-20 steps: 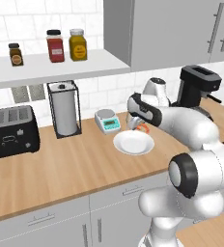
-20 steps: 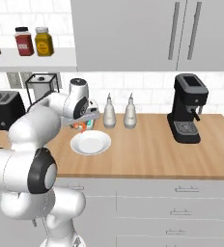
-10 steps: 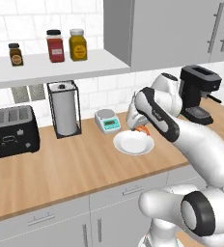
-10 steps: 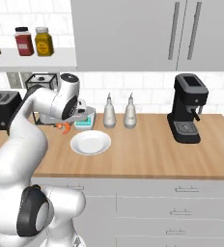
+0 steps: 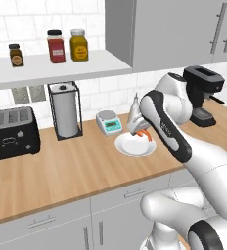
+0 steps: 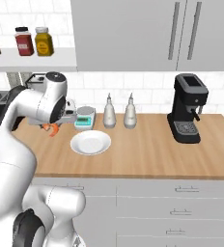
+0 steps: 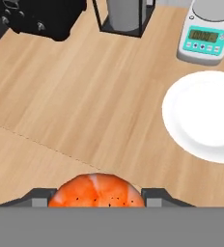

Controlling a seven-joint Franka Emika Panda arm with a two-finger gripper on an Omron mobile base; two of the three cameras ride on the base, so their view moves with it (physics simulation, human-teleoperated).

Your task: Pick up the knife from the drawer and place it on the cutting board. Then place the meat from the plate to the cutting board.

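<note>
The meat (image 7: 95, 190), a small orange-red curled piece, sits between my fingertips, and my gripper (image 7: 97, 195) is shut on it. It hangs above the wooden counter (image 7: 85, 96), just left of the empty white plate (image 7: 205, 118). From the right base view the meat (image 6: 51, 128) in my gripper (image 6: 53, 124) is clear of the plate (image 6: 90, 143). From the left base view the meat (image 5: 144, 133) hangs over the plate's (image 5: 135, 145) far rim. The knife and the cutting board are out of view.
A black toaster (image 5: 10, 134), a paper towel holder (image 5: 65, 110) and a small kitchen scale (image 5: 108, 122) line the back wall. Two shaker bottles (image 6: 119, 112) and a black coffee machine (image 6: 187, 108) stand to the right. Spice jars (image 5: 66, 46) sit on the shelf.
The arm has swung to the left, carrying the meat from above the plate to just past its left edge. The grip has stayed the same.
</note>
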